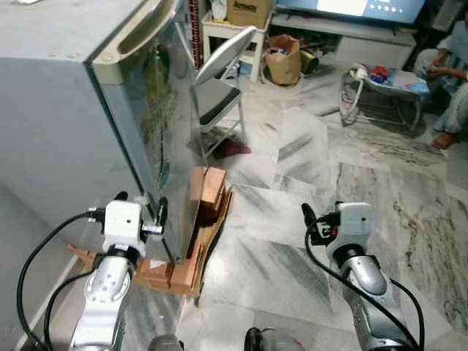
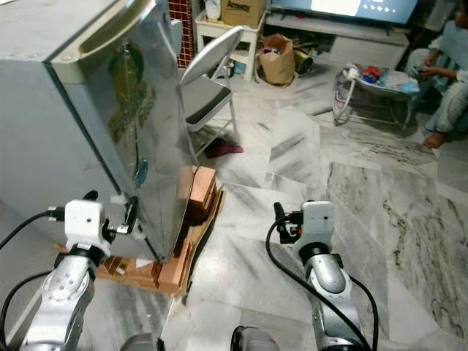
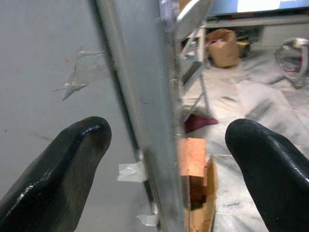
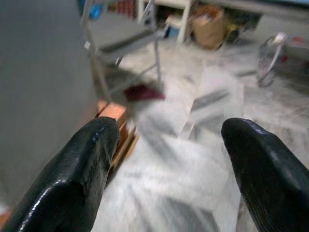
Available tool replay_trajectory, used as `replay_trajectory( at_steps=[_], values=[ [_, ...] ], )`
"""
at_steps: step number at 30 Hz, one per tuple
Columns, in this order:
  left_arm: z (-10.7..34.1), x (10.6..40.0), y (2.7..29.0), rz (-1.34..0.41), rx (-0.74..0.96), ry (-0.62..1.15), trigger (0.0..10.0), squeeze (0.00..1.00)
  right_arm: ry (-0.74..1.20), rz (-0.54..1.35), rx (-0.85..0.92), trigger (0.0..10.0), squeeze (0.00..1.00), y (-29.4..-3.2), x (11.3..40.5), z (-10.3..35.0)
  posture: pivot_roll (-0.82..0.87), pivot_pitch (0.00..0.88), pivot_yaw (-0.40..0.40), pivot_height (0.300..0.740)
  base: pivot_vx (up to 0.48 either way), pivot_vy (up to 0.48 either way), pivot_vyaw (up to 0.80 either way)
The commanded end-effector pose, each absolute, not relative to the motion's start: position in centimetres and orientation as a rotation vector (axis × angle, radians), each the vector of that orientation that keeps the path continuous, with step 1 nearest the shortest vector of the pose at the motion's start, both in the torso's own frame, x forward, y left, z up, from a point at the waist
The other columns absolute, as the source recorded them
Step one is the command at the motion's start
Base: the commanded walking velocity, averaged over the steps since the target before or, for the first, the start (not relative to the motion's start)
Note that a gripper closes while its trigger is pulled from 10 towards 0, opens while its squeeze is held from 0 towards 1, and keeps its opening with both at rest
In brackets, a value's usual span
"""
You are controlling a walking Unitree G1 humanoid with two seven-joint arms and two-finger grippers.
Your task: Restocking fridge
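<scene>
The left gripper [image 3: 164,159] is raised close to the fridge [image 1: 66,95], its two rounded, glossy black fingers [image 3: 58,169] spread wide with the door's front edge showing between them and nothing in their grasp. Scraps of pale tape [image 3: 131,171] cling to that edge, and a crinkled patch of clear film [image 3: 79,79] sticks to the flat grey side panel. The right gripper [image 4: 169,164] hangs out over the open floor, its fingers equally far apart and empty. The fridge is a tall grey metal box with its door closed, a long recessed handle [image 1: 142,33] along the top of the door and a dull sheen on its front. It stands on a stack of orange-brown wooden blocks [image 1: 208,194] with flattened cardboard [image 1: 208,241] leaning beside them. Just beyond it is a folding metal chair [image 1: 219,80] with a curved silver back. The floor [image 1: 292,168] is polished grey-veined marble laid in slanted slabs, with a dark red cloth [image 1: 232,150] lying near the chair legs. Further off sit a brown paper bag [image 1: 284,58], a low wire-framed baby bouncer [image 1: 384,84], and a seated person [image 1: 450,80] at the room's edge.
</scene>
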State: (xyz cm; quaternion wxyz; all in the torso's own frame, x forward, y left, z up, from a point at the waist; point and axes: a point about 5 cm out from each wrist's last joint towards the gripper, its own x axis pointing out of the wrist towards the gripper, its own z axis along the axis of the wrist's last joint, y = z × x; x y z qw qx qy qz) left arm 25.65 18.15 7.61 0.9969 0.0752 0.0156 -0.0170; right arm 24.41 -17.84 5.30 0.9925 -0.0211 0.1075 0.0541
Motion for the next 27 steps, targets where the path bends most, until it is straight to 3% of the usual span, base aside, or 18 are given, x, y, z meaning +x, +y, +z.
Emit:
replay_trajectory(
  at_steps=[1, 9, 18, 27],
  values=[
    [7.8, 26.3, 18.5, -0.011, 0.149, 0.025, 10.0, 0.00, 0.240, 0.129, -0.043, 10.0, 0.00, -17.8, 24.0, 5.2, 0.08, 0.099, -0.054, 0.740, 0.000, 0.000, 0.00],
    [7.9, 28.9, 17.8, -0.011, 0.120, 0.022, 10.0, 0.00, 0.199, 0.142, -0.009, 10.0, 0.00, -17.6, 23.5, 6.3, 0.05, 0.109, -0.053, 0.740, 0.000, 0.000, 0.00],
    [8.0, 29.3, 17.4, -0.042, 0.116, 0.015, 10.0, 0.00, 0.206, 0.134, -0.015, 10.0, 0.00, -17.9, 23.5, 6.5, 0.05, 0.119, -0.058, 0.740, 0.000, 0.000, 0.00],
    [8.9, 30.6, 14.1, -0.185, 0.139, -0.035, 10.0, 0.00, 0.409, 0.151, -0.062, 10.0, 0.00, -18.9, 20.8, 3.6, 0.04, 0.121, -0.053, 0.740, 0.000, 0.000, 0.00]
  ],
)
